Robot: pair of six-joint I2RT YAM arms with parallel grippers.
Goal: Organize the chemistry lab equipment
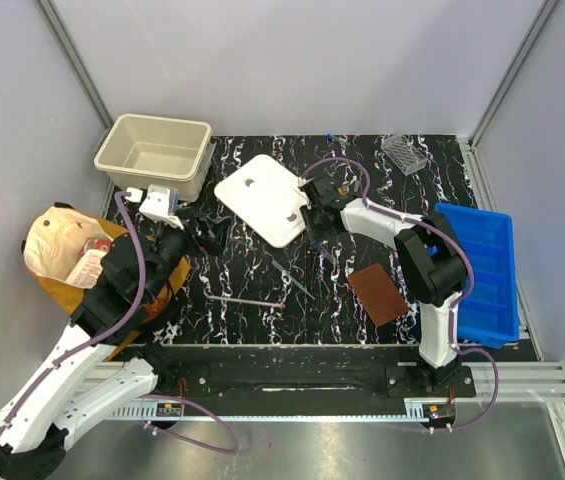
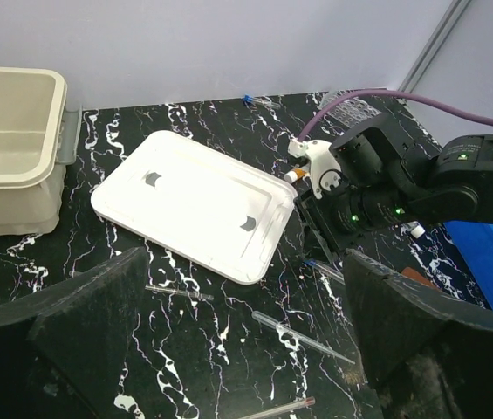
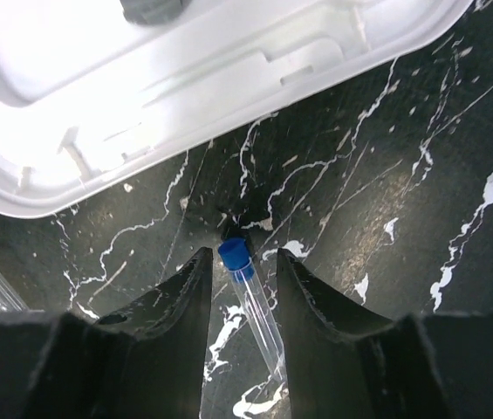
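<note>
In the right wrist view a clear test tube with a blue cap (image 3: 251, 301) lies on the black marbled table, between the fingers of my right gripper (image 3: 242, 266). The jaws stand partly closed, with a small gap on each side of the tube. From above, that gripper (image 1: 314, 222) is down at the near-right edge of the white lid (image 1: 262, 198). My left gripper (image 2: 246, 340) hangs wide open over a clear pipette (image 2: 303, 336), a short glass tube (image 2: 176, 293) and a red-tipped rod (image 2: 272, 408). A clear tube rack (image 1: 405, 153) stands at the back right.
A beige bin (image 1: 154, 155) sits at the back left and a blue bin (image 1: 487, 270) at the right edge. A brown square pad (image 1: 377, 293) lies near the right arm. The tan paper bag (image 1: 57, 245) is at the left. A small blue-tipped piece (image 2: 250, 101) lies far back.
</note>
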